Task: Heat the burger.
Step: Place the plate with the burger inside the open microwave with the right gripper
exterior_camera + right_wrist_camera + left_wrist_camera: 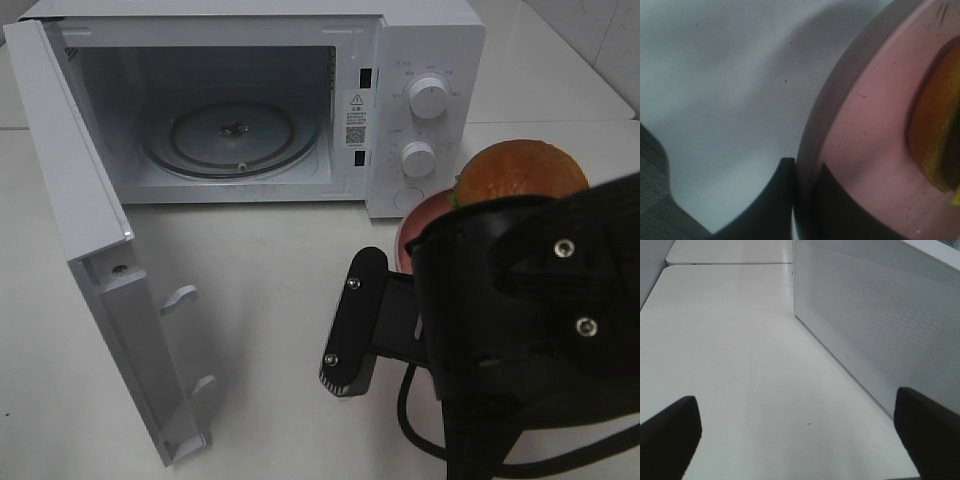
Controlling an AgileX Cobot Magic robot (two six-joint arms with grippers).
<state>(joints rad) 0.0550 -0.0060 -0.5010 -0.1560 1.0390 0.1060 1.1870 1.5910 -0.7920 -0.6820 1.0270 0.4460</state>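
**Plate rim pinched, oven open**

The right gripper (pixel 802 172) is clamped on the rim of the pink plate (pixel 865 140). The left gripper (pixel 795 407) hangs spread and empty beside the microwave (pixel 880 330).

The burger (pixel 520 170) sits on that plate, at about 3 o'clock from the glass turntable (pixel 235 135). It looks soft, light and loose, so it would likely slide if tilted. The stiff rim is the sensible hold.

Only the right wrist view shows the pinch. Only the high view shows the open door (pixel 90 230).

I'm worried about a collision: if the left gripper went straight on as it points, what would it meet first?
Likely the table itself, since the left gripper looks angled down at it. The microwave wall runs alongside, off its line. Depth is unclear.
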